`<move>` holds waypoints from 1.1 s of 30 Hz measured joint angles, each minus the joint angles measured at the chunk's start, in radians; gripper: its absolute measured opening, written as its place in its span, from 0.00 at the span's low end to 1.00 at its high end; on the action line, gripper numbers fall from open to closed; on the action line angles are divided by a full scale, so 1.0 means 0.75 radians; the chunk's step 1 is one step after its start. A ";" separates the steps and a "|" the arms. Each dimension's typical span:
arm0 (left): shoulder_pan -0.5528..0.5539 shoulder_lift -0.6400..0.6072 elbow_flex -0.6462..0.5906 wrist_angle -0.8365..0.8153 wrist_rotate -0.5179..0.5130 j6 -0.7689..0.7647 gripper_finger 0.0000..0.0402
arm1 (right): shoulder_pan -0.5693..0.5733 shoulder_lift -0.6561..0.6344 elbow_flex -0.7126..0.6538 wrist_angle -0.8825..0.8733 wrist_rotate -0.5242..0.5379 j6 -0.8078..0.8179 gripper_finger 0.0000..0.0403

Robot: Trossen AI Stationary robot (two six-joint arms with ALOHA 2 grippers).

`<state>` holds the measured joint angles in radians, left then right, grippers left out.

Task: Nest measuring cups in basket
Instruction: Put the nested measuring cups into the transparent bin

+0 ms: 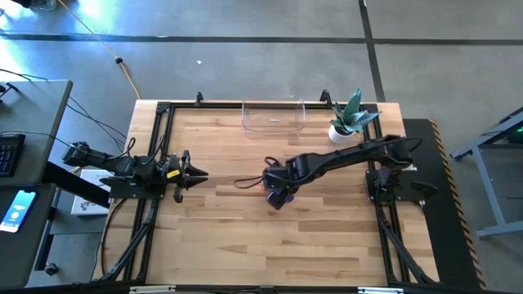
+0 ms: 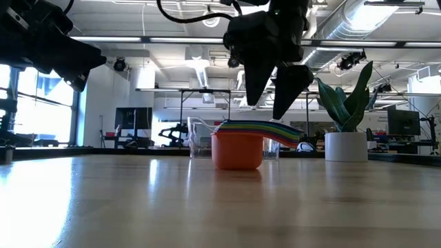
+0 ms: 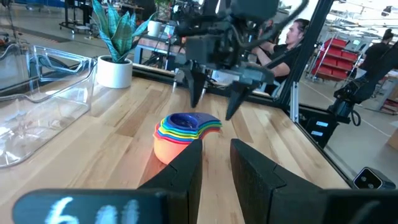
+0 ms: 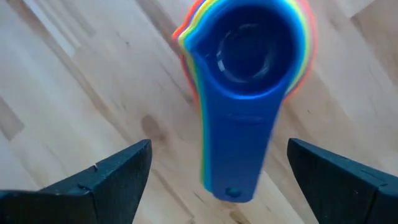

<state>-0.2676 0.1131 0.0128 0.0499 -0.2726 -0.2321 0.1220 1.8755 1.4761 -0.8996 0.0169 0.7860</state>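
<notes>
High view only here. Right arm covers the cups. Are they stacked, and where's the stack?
Observer: Stacked, yes. The measuring cups sit nested on the bare wood, orange outermost, blue on top.
Operator: In the basket?
Observer: No. The basket stands empty, near the white plant pot.
Operator: Right gripper holding anything?
Observer: No. The right gripper hangs just above the stack, fingers spread wide on either side of the blue handle, touching nothing.
Operator: Left arm?
Observer: The left gripper waits at the table's left side, pointed at the stack, nothing between its fingers.
</notes>
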 joint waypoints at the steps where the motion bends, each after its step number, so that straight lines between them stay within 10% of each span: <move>1: 0.000 0.000 0.000 0.000 0.000 0.000 0.18 | 0.004 0.008 0.000 0.001 0.002 0.001 0.91; 15: 0.000 0.000 0.000 0.000 0.000 0.000 0.18 | 0.003 0.141 0.001 -0.007 0.064 -0.002 0.90; 33: -0.001 0.000 0.000 0.000 0.000 0.000 0.18 | 0.004 0.153 0.002 0.004 0.092 -0.003 0.50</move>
<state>-0.2680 0.1131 0.0128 0.0500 -0.2724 -0.2321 0.1249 1.9903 1.4776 -0.8964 0.0856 0.7840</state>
